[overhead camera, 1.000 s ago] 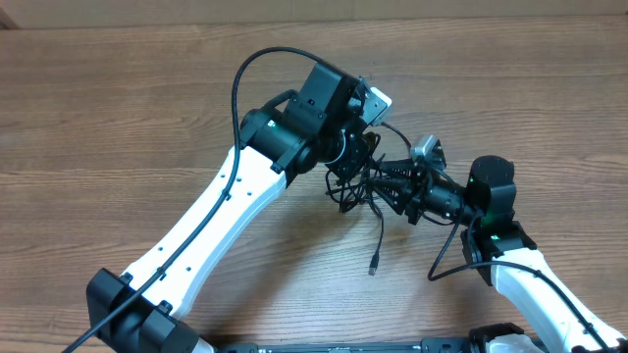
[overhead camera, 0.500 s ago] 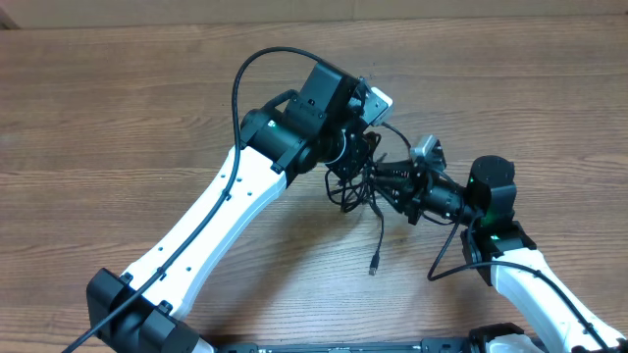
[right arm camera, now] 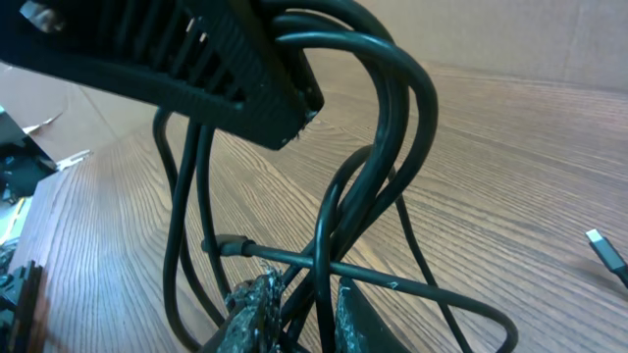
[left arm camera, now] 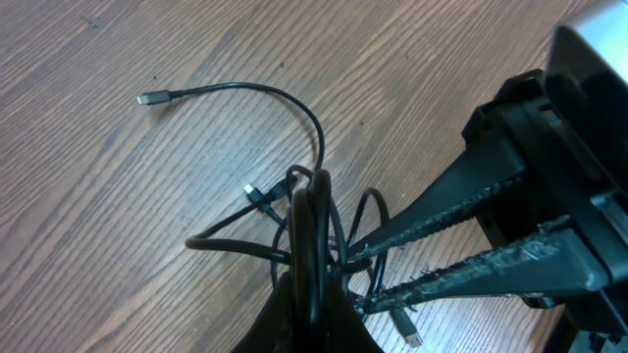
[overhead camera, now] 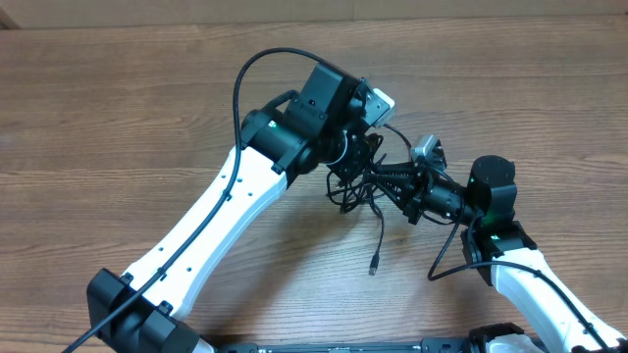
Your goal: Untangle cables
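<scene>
The cables (overhead camera: 349,193) are a bunch of thin black cords at mid table, lifted between both arms. My left gripper (overhead camera: 355,167) is shut on a bundle of strands (left arm camera: 312,216) that runs up from between its fingers. My right gripper (overhead camera: 379,181) reaches in from the right, and its fingers (left arm camera: 442,208) cross the loops just beside the left grip. In the right wrist view several strands (right arm camera: 392,127) pass between its narrow jaws (right arm camera: 304,309), which are still part open around them. One cord trails to a silvery plug (left arm camera: 147,97) on the wood.
A loose cord end hangs down to a small plug (overhead camera: 373,266) lying on the wooden table (overhead camera: 118,118). Another plug (right arm camera: 608,250) lies at the right in the right wrist view. The left arm's thick wire (overhead camera: 245,74) arcs above its wrist.
The right gripper's fingers have narrowed around the strands between them. Both arms and the cable bunch stay nearly where they were.
</scene>
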Controlling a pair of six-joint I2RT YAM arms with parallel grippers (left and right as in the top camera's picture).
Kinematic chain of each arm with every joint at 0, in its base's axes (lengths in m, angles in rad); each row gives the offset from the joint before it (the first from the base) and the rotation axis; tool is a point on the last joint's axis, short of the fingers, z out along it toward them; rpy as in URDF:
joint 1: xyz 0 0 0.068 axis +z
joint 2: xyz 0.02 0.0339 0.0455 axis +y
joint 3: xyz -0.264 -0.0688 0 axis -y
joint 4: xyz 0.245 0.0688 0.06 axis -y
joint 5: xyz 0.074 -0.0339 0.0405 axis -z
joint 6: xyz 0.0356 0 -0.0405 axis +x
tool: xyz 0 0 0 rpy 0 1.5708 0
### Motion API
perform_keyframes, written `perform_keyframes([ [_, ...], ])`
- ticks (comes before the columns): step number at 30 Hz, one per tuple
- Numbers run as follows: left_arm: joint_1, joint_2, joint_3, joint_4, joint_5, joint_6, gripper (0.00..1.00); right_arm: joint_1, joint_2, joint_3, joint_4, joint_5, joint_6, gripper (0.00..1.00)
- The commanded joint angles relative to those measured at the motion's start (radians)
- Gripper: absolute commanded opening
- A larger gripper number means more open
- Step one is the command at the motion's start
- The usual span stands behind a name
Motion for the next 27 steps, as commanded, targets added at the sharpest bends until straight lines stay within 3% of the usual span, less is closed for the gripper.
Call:
perform_keyframes([
  [1,-0.024,-0.003,0.02,0.006,0.035,0.026,0.04,0.0,0.002,0.008,0.006,0.009,-0.002,0.2],
  [6,-0.035,-0.003,0.02,0.006,0.034,0.032,0.05,0.0,0.002,0.008,0.006,0.02,-0.002,0.28],
  [12,-0.035,-0.003,0.02,0.006,0.034,0.031,0.04,0.0,0.002,0.008,0.006,0.02,-0.002,0.28],
  [19,-0.04,-0.003,0.02,0.015,0.082,0.06,0.05,0.0,0.002,0.008,0.006,0.02,-0.002,0.07],
  [27,-0.041,-0.003,0.02,0.019,0.075,0.075,0.05,0.0,0.002,0.008,0.006,0.02,-0.002,0.04],
])
